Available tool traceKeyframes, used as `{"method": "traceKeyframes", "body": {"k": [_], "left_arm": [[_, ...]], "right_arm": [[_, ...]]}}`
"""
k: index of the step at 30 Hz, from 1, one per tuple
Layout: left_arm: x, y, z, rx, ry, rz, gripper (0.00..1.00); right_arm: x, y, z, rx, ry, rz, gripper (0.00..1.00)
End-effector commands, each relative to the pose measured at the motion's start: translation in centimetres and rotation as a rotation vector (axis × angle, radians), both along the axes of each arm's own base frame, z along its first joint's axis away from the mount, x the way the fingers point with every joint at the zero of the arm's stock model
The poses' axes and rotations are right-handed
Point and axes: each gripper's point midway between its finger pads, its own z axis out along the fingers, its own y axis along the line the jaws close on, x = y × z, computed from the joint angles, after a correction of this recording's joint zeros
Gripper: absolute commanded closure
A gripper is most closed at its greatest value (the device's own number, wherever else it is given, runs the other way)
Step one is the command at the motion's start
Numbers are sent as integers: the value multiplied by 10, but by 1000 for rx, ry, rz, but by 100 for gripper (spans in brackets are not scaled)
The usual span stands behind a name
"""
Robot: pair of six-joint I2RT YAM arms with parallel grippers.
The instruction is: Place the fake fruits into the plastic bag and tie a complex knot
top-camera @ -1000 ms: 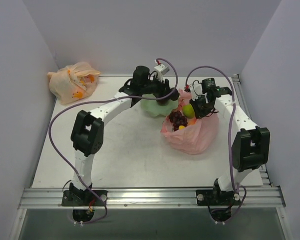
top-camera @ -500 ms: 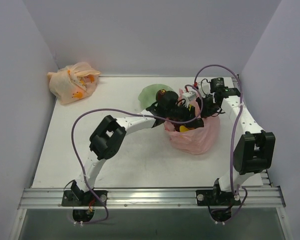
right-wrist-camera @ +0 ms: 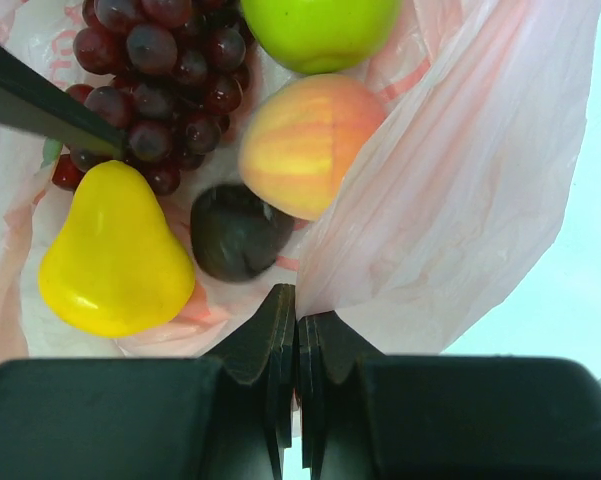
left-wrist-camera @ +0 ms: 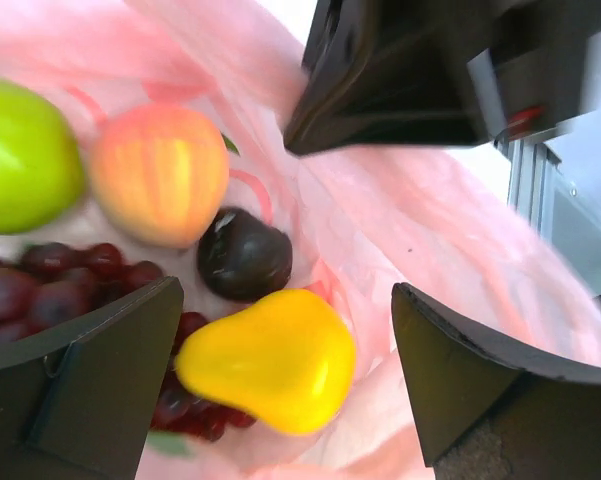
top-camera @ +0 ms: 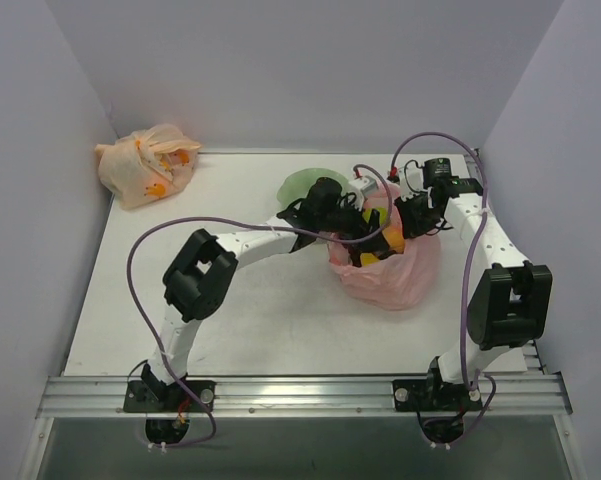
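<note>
The pink plastic bag (top-camera: 390, 275) sits at the right of the table, its mouth held open. My right gripper (right-wrist-camera: 297, 300) is shut on its thin rim (right-wrist-camera: 460, 200). Inside lie the fake fruits: a yellow pear (left-wrist-camera: 270, 360), a dark plum-like piece (left-wrist-camera: 244, 255), an orange-red peach (left-wrist-camera: 160, 172), a green apple (left-wrist-camera: 25, 155) and dark red grapes (left-wrist-camera: 50, 280). Just above the pear, inside the bag's mouth, hangs my left gripper (left-wrist-camera: 285, 300). It is open, and both its fingers stand apart from the fruit.
A pale green bowl (top-camera: 302, 185) stands just left of the bag, behind the left arm. A tied pale orange bag (top-camera: 145, 165) lies in the far left corner. Walls close in the table on three sides.
My left arm swung from the green bowl to the bag's mouth, and its jaws opened wide. The yellow pear now lies loose in the bag. The right gripper kept its hold on the rim.
</note>
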Motion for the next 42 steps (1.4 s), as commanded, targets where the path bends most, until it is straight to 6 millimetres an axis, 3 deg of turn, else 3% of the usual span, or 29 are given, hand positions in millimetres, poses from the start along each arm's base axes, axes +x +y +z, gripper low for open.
{"method": "traceKeyframes", "body": {"k": [1, 4, 12, 17, 38, 42], "left_arm": [[37, 32, 87, -110, -205, 78, 2], [60, 47, 92, -87, -256, 121, 3], [159, 112, 79, 52, -440, 400, 3], [191, 124, 55, 190, -589, 444, 3], [214, 103, -34, 239, -535, 379, 2], [219, 102, -38, 238, -528, 392, 3]], "right_arm": [[-5, 0, 13, 14, -29, 7, 100], [-4, 1, 14, 16, -30, 9, 100], [-5, 1, 16, 14, -35, 12, 100], [-6, 0, 11, 5, -23, 16, 100], [-6, 2, 4, 14, 1, 21, 100], [-6, 3, 3, 18, 4, 22, 100]]}}
